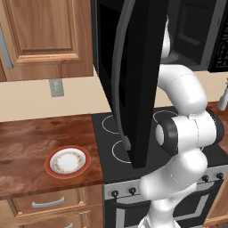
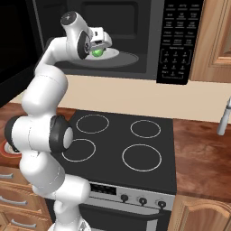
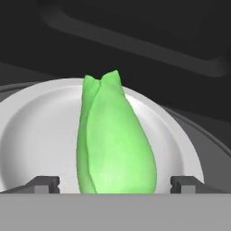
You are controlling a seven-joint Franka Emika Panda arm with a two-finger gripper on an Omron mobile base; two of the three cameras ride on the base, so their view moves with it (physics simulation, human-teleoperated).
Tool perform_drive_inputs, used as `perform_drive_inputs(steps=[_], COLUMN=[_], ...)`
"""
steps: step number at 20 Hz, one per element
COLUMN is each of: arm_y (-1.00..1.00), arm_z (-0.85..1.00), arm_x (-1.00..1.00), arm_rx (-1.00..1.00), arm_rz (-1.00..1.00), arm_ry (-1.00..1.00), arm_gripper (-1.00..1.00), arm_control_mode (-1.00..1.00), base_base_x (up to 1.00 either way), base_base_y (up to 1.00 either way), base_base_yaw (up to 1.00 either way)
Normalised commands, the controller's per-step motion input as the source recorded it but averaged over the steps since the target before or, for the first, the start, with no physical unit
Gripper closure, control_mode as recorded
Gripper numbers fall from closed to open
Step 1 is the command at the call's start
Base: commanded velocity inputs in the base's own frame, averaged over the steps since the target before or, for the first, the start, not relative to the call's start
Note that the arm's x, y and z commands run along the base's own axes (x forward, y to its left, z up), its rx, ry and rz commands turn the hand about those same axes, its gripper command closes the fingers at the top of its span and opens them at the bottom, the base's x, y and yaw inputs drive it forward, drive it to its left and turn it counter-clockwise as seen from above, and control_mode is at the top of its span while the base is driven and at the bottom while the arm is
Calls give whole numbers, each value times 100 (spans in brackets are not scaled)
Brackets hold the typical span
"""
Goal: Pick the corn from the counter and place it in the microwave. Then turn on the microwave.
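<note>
Corn is sitting between the spread fingers of my gripper over the white turntable plate inside the microwave, so I am judging a straight, slow withdrawal best.

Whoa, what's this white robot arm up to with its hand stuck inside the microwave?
The white arm has reached into the open black microwave, whose door is swung wide. Its gripper has a small bright green husked corn cob between its fingertips, over the white round plate inside the microwave. The fingertips stand apart on either side of the cob, so I cannot tell whether they are gripping it. A red-rimmed plate sits on the reddish-brown wooden counter.
</note>
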Motion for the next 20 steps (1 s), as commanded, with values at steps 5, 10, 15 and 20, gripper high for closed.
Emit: perform_drive_inputs(steps=[5,10,15,20], arm_y=[-1,-5,-14,-11], arm_z=[3,7,0,5], arm_x=[-1,-19,-30,-32], arm_rx=[0,1,5,6], arm_rz=[0,0,0,0], arm_ry=[-3,-7,-5,-4], arm_gripper=[-100,-100,-100,-100], arm_control_mode=[-100,-100,-100,-100], base_base_x=[0,0,0,0], base_base_y=[0,0,0,0], base_base_yaw=[0,0,0,0])
